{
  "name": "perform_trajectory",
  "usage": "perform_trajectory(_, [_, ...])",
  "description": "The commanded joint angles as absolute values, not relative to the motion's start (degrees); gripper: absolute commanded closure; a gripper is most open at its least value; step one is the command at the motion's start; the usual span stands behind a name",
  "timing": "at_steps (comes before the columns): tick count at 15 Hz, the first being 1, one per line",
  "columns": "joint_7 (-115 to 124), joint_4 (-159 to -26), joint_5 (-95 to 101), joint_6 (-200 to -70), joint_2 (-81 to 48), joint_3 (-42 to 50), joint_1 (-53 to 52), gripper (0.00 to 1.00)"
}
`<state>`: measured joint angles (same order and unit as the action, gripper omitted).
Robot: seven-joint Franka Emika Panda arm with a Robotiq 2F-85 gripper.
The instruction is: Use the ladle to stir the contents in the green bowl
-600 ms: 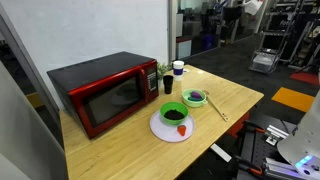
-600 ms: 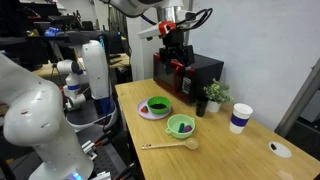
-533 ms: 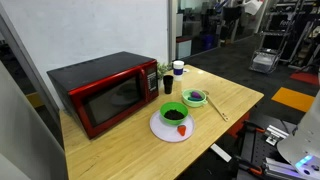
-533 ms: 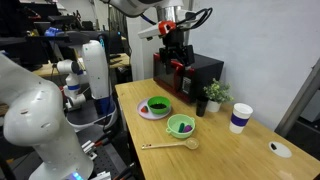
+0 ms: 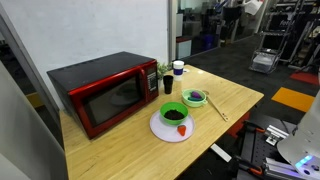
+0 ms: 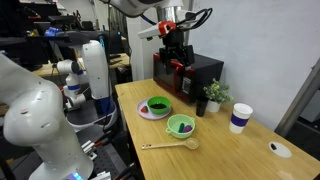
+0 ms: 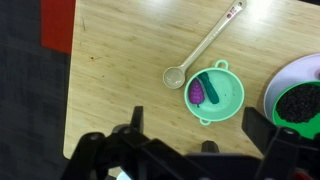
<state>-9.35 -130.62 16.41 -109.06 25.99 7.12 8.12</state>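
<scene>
The ladle (image 7: 205, 43), a pale tan long-handled spoon, lies flat on the wooden table beside the paler bowl; it shows in both exterior views (image 5: 216, 108) (image 6: 170, 145). The green bowl (image 5: 174, 115) with dark contents sits on a white plate (image 5: 160, 128). It also shows in an exterior view (image 6: 157, 106) and at the right edge of the wrist view (image 7: 300, 103). My gripper (image 6: 172, 45) hangs high above the table, open and empty. In the wrist view its jaws (image 7: 197, 122) straddle the table just below the paler bowl.
The paler green bowl (image 7: 215, 92) holds a purple and a green item. A red microwave (image 5: 105, 92), a small potted plant (image 6: 212, 95), a dark cup (image 5: 167, 85) and a white cup (image 6: 238, 117) stand along the back. A white robot (image 6: 40, 110) stands beside the table.
</scene>
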Motion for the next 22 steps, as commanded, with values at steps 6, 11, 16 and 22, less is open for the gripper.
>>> perform_trajectory(6, [-9.26, -130.46, 16.50, -108.85, 25.97, 7.37, 7.78, 0.00])
perform_trajectory(11, [-9.26, -130.46, 16.50, -108.85, 25.97, 7.37, 7.78, 0.00])
perform_trajectory(16, [-8.82, -131.28, 16.72, -109.40, 26.54, 7.34, 7.93, 0.00])
perform_trajectory(22, [3.15, -142.59, 17.01, -112.55, 31.72, 6.41, 9.83, 0.00])
